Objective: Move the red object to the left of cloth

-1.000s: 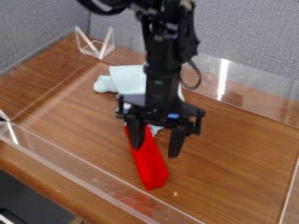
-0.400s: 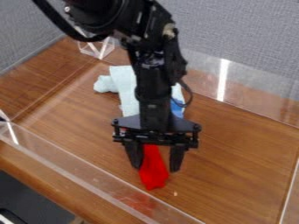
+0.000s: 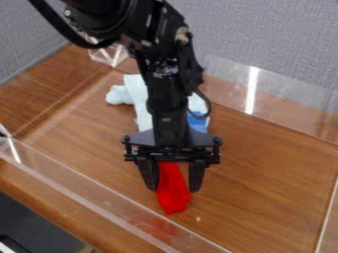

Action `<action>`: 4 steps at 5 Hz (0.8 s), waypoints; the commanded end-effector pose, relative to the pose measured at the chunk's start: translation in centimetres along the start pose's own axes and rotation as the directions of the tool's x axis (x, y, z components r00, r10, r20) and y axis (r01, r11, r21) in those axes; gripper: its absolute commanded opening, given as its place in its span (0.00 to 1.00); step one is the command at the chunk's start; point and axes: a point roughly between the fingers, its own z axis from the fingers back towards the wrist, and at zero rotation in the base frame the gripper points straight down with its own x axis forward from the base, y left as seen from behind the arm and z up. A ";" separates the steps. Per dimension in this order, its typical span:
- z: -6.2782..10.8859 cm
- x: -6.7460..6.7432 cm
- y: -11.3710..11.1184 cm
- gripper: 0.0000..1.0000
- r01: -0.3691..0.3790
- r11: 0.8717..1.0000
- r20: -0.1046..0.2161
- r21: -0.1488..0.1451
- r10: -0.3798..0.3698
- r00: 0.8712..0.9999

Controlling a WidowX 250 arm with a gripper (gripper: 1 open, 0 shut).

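Single view, looking down across a brown wooden table (image 3: 66,104) fenced by clear low walls (image 3: 79,188) along its edges. The black arm (image 3: 165,74) comes in from the top of frame and hangs nearly vertical over the front half of the table, with the hand (image 3: 172,181) pointing down. Its two dark fingers (image 3: 149,178) stand spread, one on each side of the red object (image 3: 173,190); the upper part of the red object sits between them. Whether the fingers touch it cannot be told at this resolution. The red object lies on the wood near the front wall, its lower end clear of the hand and its upper end covered by the hand's crossbar. Behind the arm lies the cloth (image 3: 129,92), pale white-blue and crumpled, toward the middle-back of the table; the arm column cuts across its right part, so its full outline is hidden. A small blue patch (image 3: 199,117) shows just right of the arm at cloth height; cannot identify it. A thin white wire-like frame (image 3: 103,46) stands at the back left corner, partly blurred. Faint reddish reflection on the front wall below the red object.
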 end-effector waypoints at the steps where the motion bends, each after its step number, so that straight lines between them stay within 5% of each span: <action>1: 0.7 0.4 0.1 1.00 -0.023 1.000 0.036 -0.019 0.023 0.999; 4: 0.7 0.4 0.0 1.00 -0.030 0.999 0.049 -0.026 0.031 0.998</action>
